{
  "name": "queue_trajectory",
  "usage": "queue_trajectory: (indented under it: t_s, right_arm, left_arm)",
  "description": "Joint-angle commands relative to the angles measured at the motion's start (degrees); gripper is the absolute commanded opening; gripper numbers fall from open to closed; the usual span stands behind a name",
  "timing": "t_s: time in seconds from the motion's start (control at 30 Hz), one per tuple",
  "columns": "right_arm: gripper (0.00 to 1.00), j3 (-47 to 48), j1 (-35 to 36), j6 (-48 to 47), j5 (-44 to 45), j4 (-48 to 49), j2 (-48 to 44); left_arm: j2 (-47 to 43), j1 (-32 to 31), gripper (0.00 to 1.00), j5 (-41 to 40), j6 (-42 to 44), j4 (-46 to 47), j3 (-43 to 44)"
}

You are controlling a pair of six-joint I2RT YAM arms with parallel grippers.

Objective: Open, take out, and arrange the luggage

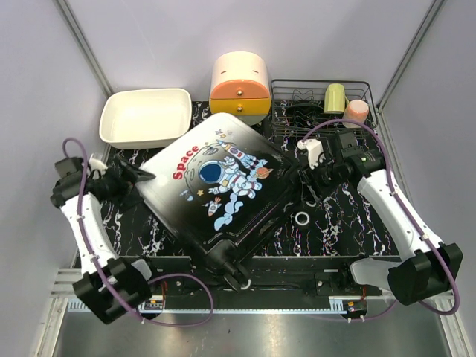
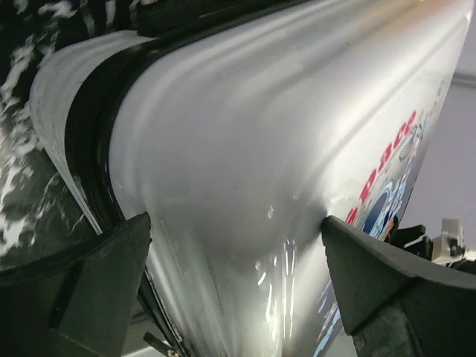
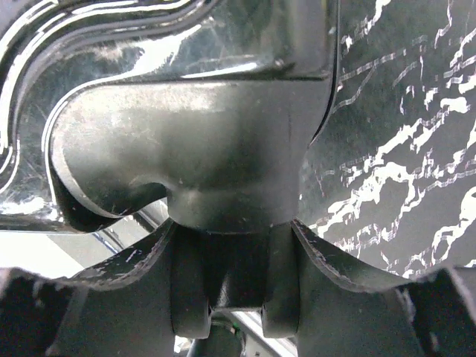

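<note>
On the black marbled bench (image 1: 349,223), just beyond the arm bases, the luggage (image 1: 223,178) lies flat and closed. It is set on a diagonal with its astronaut and red "Space" side up, its dark end nearest the bases and its white end farther off. At its left white edge, the left gripper (image 1: 140,178) is closed on the luggage, one finger on each side of the rounded shell rim and gripping it. At the right corner, the right gripper (image 1: 301,186) is partly closed around a black caster wheel (image 3: 190,297) of the luggage, its fingers against the wheel's sides. The small white ring (image 1: 303,218) near that corner is part of one of the luggage's caster wheels. Behind the luggage stand a white tray (image 1: 145,117), a cream-and-orange box (image 1: 239,85) and a wire rack (image 1: 282,111) holding a green cup (image 1: 335,97) and a pink cup (image 1: 357,110).
</note>
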Motion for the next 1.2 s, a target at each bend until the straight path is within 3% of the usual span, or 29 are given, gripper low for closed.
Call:
queue_trajectory:
  t_s: [0.0, 0.23, 0.27, 0.37, 0.4, 0.43, 0.5, 0.6, 0.83, 0.97, 1.0, 1.17]
  right_arm:
    - [0.0, 2.0, 1.1, 1.2, -4.9, 2.2, -1.8]
    - [0.0, -0.9, 1.1, 4.3, -14.7, -1.3, -3.0]
    - [0.04, -1.9, 1.1, 4.9, -16.7, -1.6, -2.9]
    - [0.37, -1.4, 2.0, 6.8, -22.0, -1.1, -2.6]
    - [0.63, -0.3, 2.1, 7.0, -22.6, -1.5, -2.3]
    - [0.75, 1.1, 2.0, 6.1, -22.0, -2.1, -2.2]
    - [0.92, 6.7, 1.9, 3.9, -20.6, -4.6, -1.4]
    - [0.96, 14.1, -0.6, 1.8, -20.4, -7.8, 0.4]
    - [1.0, 28.7, -13.7, 0.9, -27.0, -12.0, 9.2]
    - [0.84, 30.5, -14.1, 2.3, -21.5, -7.8, 13.0]
    - [0.74, 30.0, -14.0, 2.6, -19.8, -4.8, 14.3]
    - [0.49, 25.2, -14.0, -0.2, -12.3, 0.3, 19.1]
  left_arm:
    - [2.7, -14.6, 0.96, 6.8, -17.2, 16.0, 2.0]
    - [19.5, -17.1, 0.94, 0.1, -14.9, 21.1, 21.3]
    - [21.0, -17.2, 0.94, -0.3, -14.3, 21.1, 23.1]
    - [25.5, -18.5, 0.94, -1.8, -10.6, 19.9, 28.9]
    - [27.1, -18.9, 0.94, -1.9, -9.4, 19.3, 30.8]
    - [27.5, -19.0, 0.94, -2.0, -7.2, 17.5, 31.5]
    - [27.5, -18.9, 0.94, -2.4, -4.3, 15.4, 32.4]
    - [25.9, -18.7, 0.96, -3.1, 1.0, 10.8, 32.4]
    - [19.0, -17.8, 0.99, -5.9, 5.9, 8.5, 28.5]
    - [17.5, -17.9, 0.99, -4.8, 7.5, 7.9, 25.7]
    - [17.7, -18.0, 0.99, -4.9, 8.2, 7.5, 25.4]
    - [20.1, -19.1, 0.99, -6.0, 13.6, 2.8, 25.7]
